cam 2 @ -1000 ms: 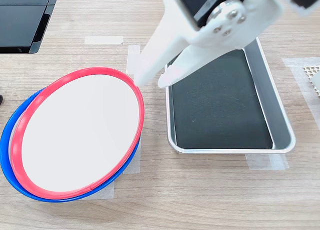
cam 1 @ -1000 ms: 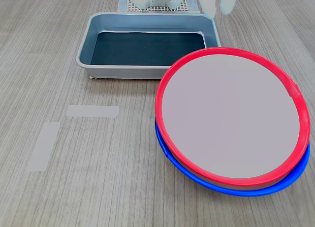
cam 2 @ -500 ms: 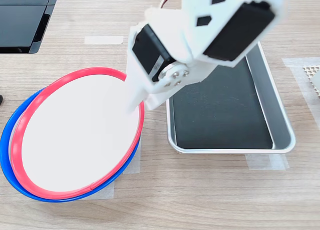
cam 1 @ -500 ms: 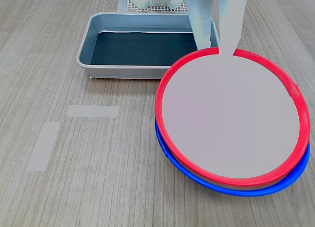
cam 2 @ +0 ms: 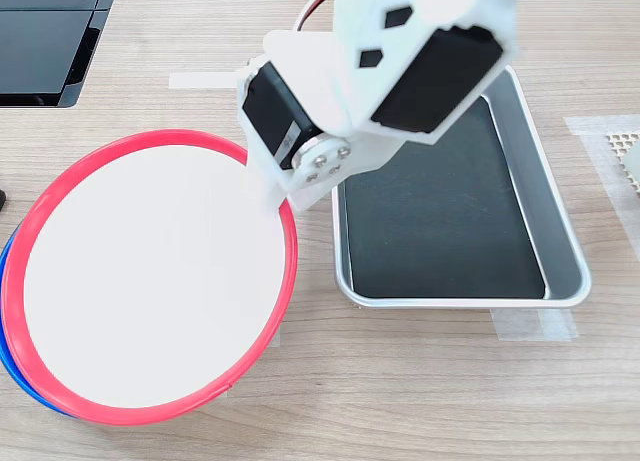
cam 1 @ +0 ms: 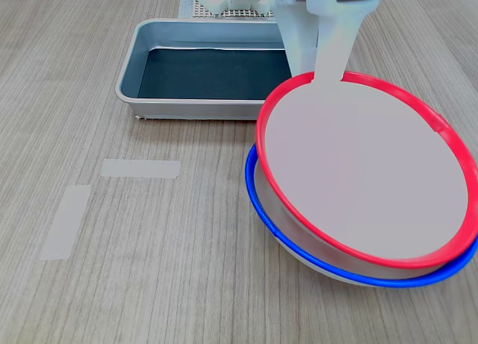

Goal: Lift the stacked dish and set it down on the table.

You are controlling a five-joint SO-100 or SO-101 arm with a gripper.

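two plates, gripper [cam 1: 323, 74] pinched shut on the red dish [cam 1: 366, 172] rim at 12 o'clock, tilting it off the blue plate [cam 1: 299, 236].

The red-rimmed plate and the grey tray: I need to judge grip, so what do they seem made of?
The red-rimmed plate looks like plastic or melamine: a saturated, uniformly coloured rim and a matt, pale, flat centre. The grey tray looks like brushed metal, probably aluminium: thin rolled walls with a soft sheen. Its dark floor looks like a matt liner, material unclear.
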